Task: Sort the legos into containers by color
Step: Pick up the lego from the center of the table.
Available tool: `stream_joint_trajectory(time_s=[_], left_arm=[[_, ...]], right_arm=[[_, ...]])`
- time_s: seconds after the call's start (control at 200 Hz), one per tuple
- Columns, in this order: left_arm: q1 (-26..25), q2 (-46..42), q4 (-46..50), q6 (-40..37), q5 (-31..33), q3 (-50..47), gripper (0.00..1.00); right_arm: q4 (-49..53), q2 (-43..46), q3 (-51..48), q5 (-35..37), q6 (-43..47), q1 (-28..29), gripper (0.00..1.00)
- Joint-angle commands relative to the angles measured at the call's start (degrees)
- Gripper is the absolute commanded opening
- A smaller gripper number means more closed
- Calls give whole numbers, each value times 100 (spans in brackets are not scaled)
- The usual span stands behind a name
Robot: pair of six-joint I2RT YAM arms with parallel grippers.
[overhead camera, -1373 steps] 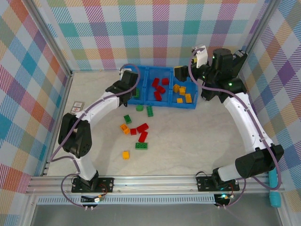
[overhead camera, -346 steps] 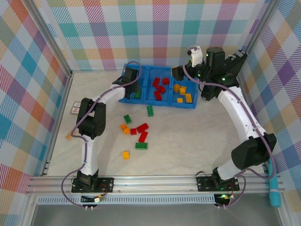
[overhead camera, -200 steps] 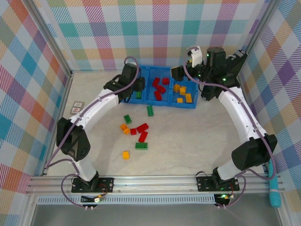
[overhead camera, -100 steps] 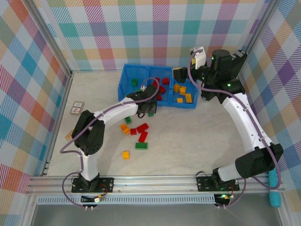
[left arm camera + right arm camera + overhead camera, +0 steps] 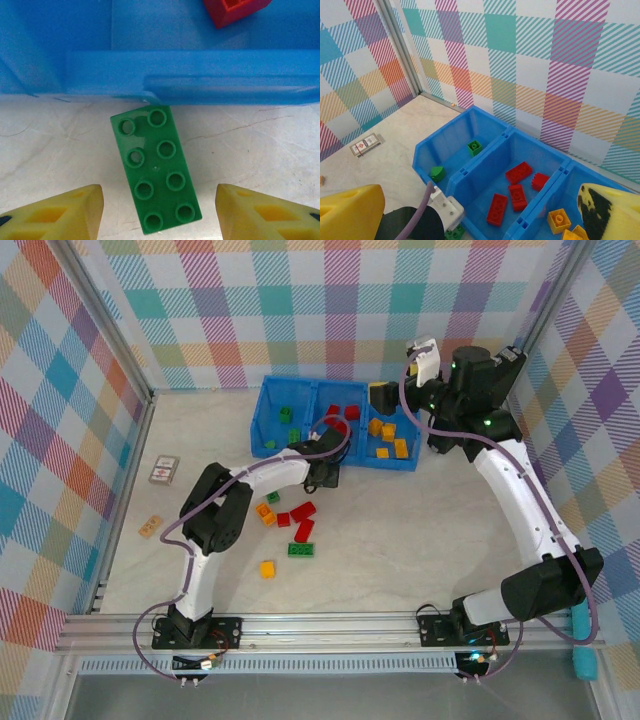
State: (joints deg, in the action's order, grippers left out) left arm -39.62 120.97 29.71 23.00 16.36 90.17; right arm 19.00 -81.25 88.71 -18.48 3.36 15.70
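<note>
Green is the eight-stud brick (image 5: 157,167) lying flat on the pale marbled surface (image 5: 420,540), one short end up against the front wall of the blue bin (image 5: 200,75); whether it quite touches I cannot tell. The left claw (image 5: 159,215) hovers over it released, yellow fingertips (image 5: 60,212) standing to either side of the brick with bare surface showing between each tip and the plastic, so nothing is grasped. The right claw (image 5: 480,212) hangs above the right end of the bin, spread wide and empty. Inside the bin, the left compartment holds three green pieces (image 5: 474,146), the middle one several red bricks (image 5: 518,171), and the right one yellow-orange bricks (image 5: 385,430). More legos lie loose on the surface nearer the arm bases: three loose red ones (image 5: 303,510) close together, a small green one (image 5: 272,497) and an orange one (image 5: 264,510) just to their left, a flat green brick (image 5: 300,549) below them, and a lone orange brick (image 5: 267,568) nearest the bases. Two small printed cards (image 5: 163,470) lie well apart from all this, towards the left edge of the surface.
</note>
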Motion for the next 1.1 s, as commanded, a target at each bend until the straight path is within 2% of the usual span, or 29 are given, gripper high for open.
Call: stream_joint_trajectory(time_s=[0.0,0.32,0.615,0.705,0.88,1.095], left_arm=[[12,122,-66,136,42,108,61],[50,323,-220,279,94,70,56],[103,324,-206,340,42,-56,36],[103,264,-184,376,19,-175,33],[90,-153,6,420,57,-565,30],[59,-1147,474,371,244,-948,30]], right_arm=[[-209,123,-63,-69,126,-26,99],[-238,159,-101,-102,174,-24,99],[-273,180,-140,-112,174,-31,99],[-275,189,-151,-112,176,-24,99],[-284,189,-163,-116,174,-28,99],[-334,171,-170,-127,174,-28,99]])
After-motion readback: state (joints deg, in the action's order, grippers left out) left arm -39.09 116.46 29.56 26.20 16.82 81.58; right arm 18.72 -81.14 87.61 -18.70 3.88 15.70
